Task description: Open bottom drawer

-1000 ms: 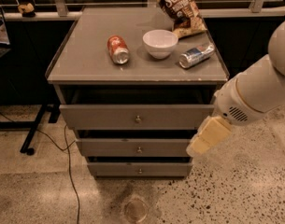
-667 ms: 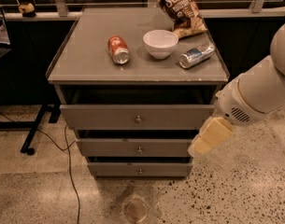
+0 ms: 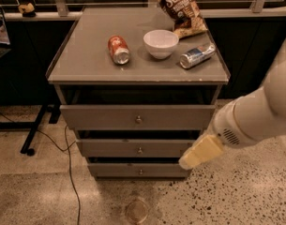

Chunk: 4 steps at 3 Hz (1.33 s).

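The bottom drawer [image 3: 114, 170] is the lowest grey front of the cabinet, with a small round metal knob [image 3: 140, 171] at its centre. The middle drawer [image 3: 109, 148] and the taller top drawer [image 3: 100, 117] sit above it, with dark gaps between the fronts. My gripper [image 3: 198, 154] is cream coloured at the end of the white arm. It hangs at the cabinet's right side, its tip level with the bottom drawer's right end and well right of the knob, touching nothing that I can see.
On the cabinet top [image 3: 86, 55] lie a red can [image 3: 118, 49], a white bowl [image 3: 161, 43], a silver can [image 3: 197, 55] and a chip bag [image 3: 178, 6]. A black cable [image 3: 70, 172] runs on the floor at left. A round mark [image 3: 136, 210] lies on the floor in front.
My gripper has moved a little down and to the left, toward the bottom drawer's right end. The drawers and the things on top have not moved.
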### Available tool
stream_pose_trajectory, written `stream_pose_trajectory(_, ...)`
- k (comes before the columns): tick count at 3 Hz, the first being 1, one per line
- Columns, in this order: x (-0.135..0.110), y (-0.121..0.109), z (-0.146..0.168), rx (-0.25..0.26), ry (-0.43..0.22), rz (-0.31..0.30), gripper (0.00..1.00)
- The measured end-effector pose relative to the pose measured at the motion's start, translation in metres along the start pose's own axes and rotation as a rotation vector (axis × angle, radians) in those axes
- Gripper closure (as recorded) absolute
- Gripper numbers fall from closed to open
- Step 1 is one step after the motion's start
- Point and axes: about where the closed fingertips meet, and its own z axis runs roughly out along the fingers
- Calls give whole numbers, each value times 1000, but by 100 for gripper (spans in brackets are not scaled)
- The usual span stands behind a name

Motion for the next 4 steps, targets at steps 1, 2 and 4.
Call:
stream_pose_trajectory(1, 30, 12, 45, 24, -13, 165, 0)
stream_pose_trajectory(2, 48, 11, 84, 37, -60, 276, 0)
stream_pose_trajectory(4, 54, 11, 117, -19, -104, 318, 0)
